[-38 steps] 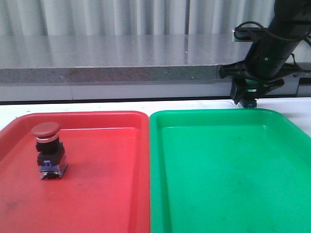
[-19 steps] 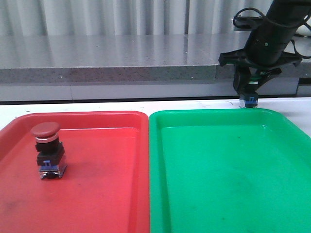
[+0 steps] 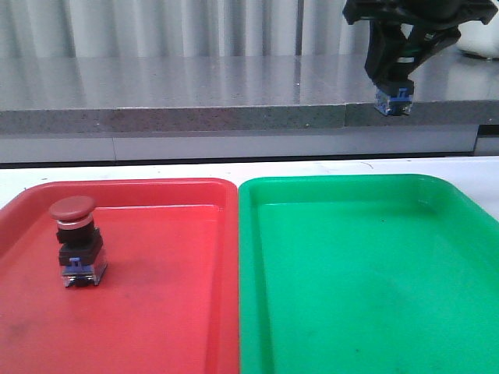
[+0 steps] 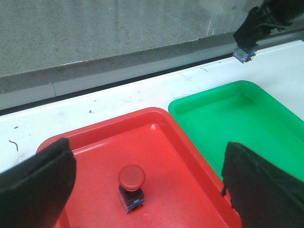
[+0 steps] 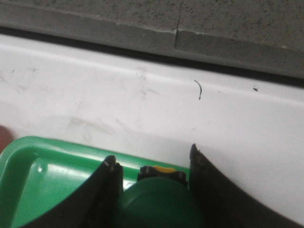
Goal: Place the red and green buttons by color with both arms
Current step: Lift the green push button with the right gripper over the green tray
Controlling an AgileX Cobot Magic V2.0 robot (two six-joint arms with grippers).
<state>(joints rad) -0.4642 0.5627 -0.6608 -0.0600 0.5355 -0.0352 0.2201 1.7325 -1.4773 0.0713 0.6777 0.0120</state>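
The red button stands upright on the left part of the red tray; it shows between the fingers of my open left gripper as a red cap, well below them and untouched. High over the far edge of the green tray, my right gripper is shut on the green button, whose dark-green cap fills the space between the fingers. Only the button's blue-and-metal base sticks out under the jaws in the front view.
The two trays lie side by side on a white table, red on the left and green on the right. A grey stone ledge runs along the back, with a corrugated wall behind it.
My right gripper has risen from just above the green tray's far edge to high in the air, carrying the green button. The red button has not moved.
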